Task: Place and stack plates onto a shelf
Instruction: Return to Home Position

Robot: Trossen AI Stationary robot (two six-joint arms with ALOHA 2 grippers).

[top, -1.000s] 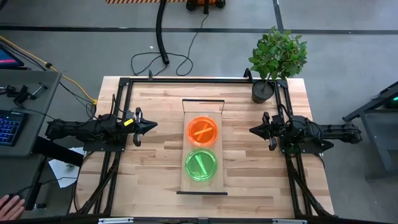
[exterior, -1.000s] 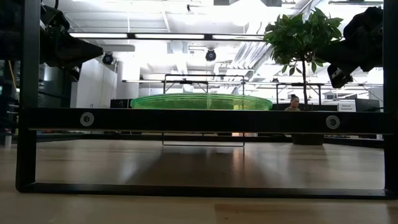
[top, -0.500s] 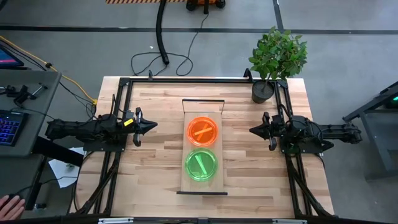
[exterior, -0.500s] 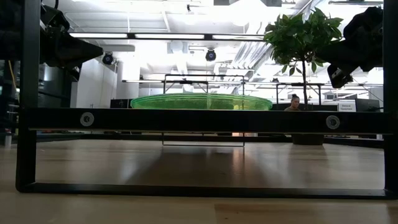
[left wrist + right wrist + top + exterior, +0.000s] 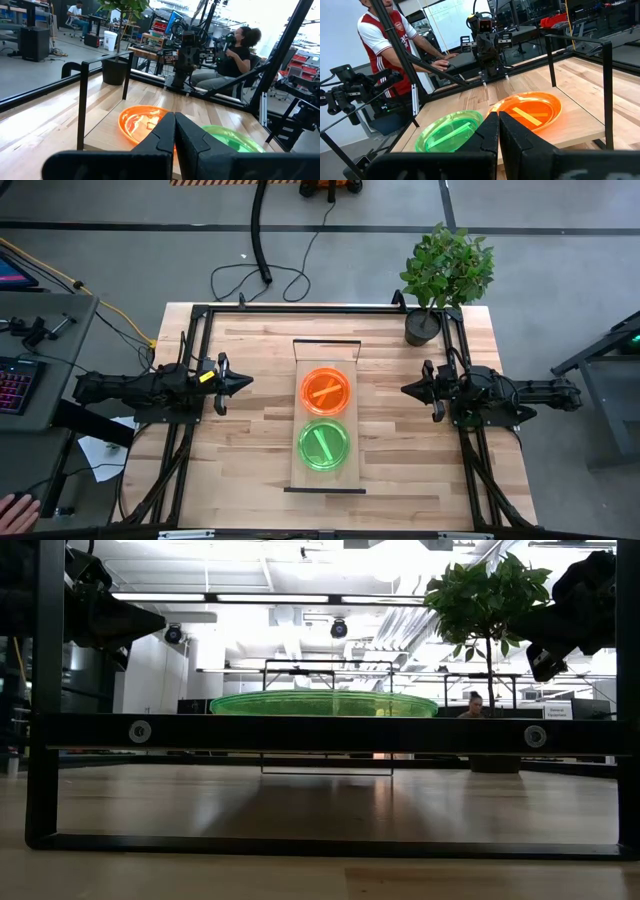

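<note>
A neon orange plate and a neon green plate rest by their bases on the light wood shelf at the table's middle, orange toward the far end, green toward the near end. Whether either is a stack I cannot tell. The low view shows the green plate above the shelf's black frame bar. My left gripper hovers left of the shelf, shut and empty. My right gripper hovers right of it, shut and empty. Both wrist views show the orange plate and green plate.
A potted plant stands at the table's far right corner. Black frame rails run along the table's left, right and far edges. People sit or stand beyond the table's sides in the wrist views. Bare tabletop lies on both sides of the shelf.
</note>
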